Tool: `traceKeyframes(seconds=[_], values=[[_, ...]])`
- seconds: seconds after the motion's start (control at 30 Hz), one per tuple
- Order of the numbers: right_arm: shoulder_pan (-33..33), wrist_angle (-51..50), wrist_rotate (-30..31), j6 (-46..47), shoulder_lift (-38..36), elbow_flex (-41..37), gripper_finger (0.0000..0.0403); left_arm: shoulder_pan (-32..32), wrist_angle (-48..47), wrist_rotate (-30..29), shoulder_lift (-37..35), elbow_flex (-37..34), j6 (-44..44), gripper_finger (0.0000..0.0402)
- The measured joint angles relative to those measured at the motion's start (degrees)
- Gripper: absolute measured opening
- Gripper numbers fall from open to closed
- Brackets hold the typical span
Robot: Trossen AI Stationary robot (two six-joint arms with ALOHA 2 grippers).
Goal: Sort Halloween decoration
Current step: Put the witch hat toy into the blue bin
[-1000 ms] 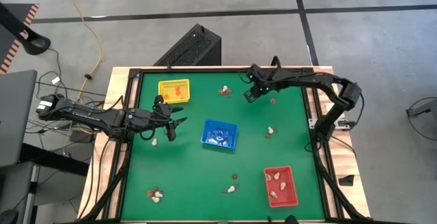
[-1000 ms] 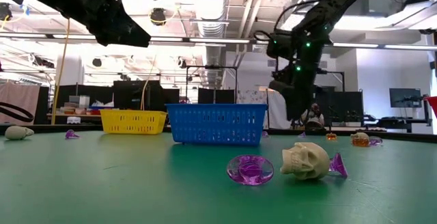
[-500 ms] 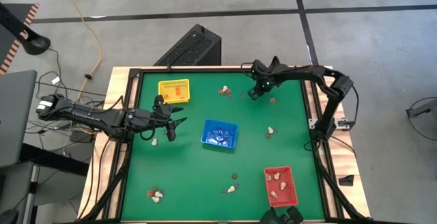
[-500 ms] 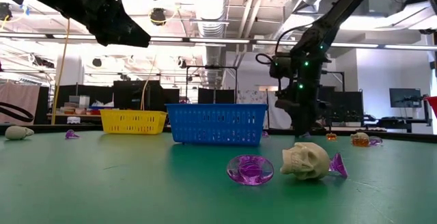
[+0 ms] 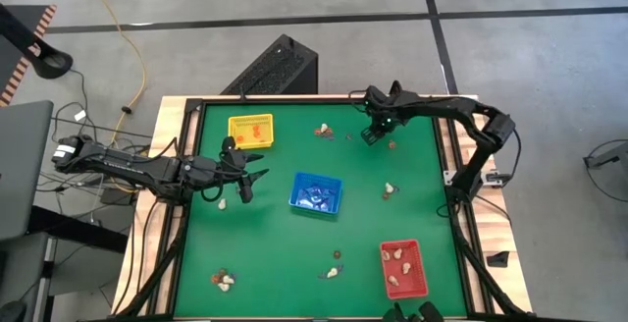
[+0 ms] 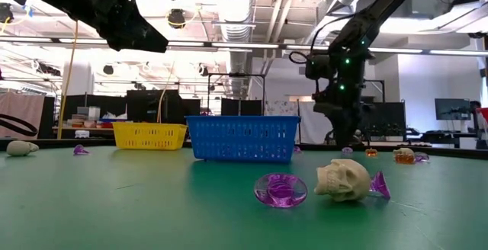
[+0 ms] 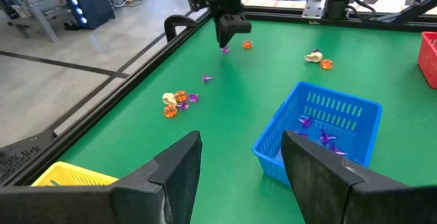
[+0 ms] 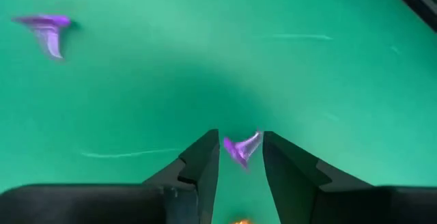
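Note:
Small cream, orange and purple Halloween trinkets lie scattered on the green table [image 5: 294, 243]. My right gripper [image 8: 239, 142] points down at the far right of the table [image 5: 370, 135], open. A purple trinket [image 8: 242, 149] sits between its fingertips, with an orange one [image 7: 246, 45] just beside it. Another purple trinket [image 8: 46, 29] lies farther off. My left gripper [image 5: 250, 187] hangs open above the table's left side, between the yellow tray [image 5: 249, 131] and the blue tray [image 5: 315, 192], holding nothing. My right gripper comes from above, its fingertips [image 8: 205, 157] on either side of the purple trinket. The trinket fills most of the gap. I cannot tell whether the fingers touch it or whether it still rests on the table.
The red tray [image 5: 403, 268] with cream pieces stands near right. A cream and orange cluster [image 5: 322, 131] lies at the far middle, a cream piece [image 5: 389, 190] at the right, and a skull with purple pieces [image 6: 341, 180] near the front. More lie near left [image 5: 225, 281].
My right gripper has gone a little toward the table's right edge and sunk toward the table, ending over the purple trinket.

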Motion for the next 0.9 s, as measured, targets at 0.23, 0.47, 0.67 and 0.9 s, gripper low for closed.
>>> traceKeyframes(seconds=[0.23, 0.47, 0.67, 0.9], values=[[0.0, -0.7, 0.0, 0.0, -0.1, 0.0, 0.0145, 0.0, 0.0, 0.0, 0.0, 0.0, 0.0, 0.0194], [0.0, -0.3, 0.0, 0.3, 0.0, -0.6, 0.0145, 0.0, 0.0, 0.0, 0.0, 0.0, -0.1, 0.0194], [0.1, 0.7, 0.0, 1.9, 2.1, -0.6, 0.0145, 0.0, 0.0, 0.0, 0.0, 0.0, -0.4, 0.0194], [0.5, 1.4, 0.2, 2.1, 4.4, -0.7, 0.0144, 0.0, -0.1, 1.0, 0.0, 0.0, -0.5, 0.0194]])
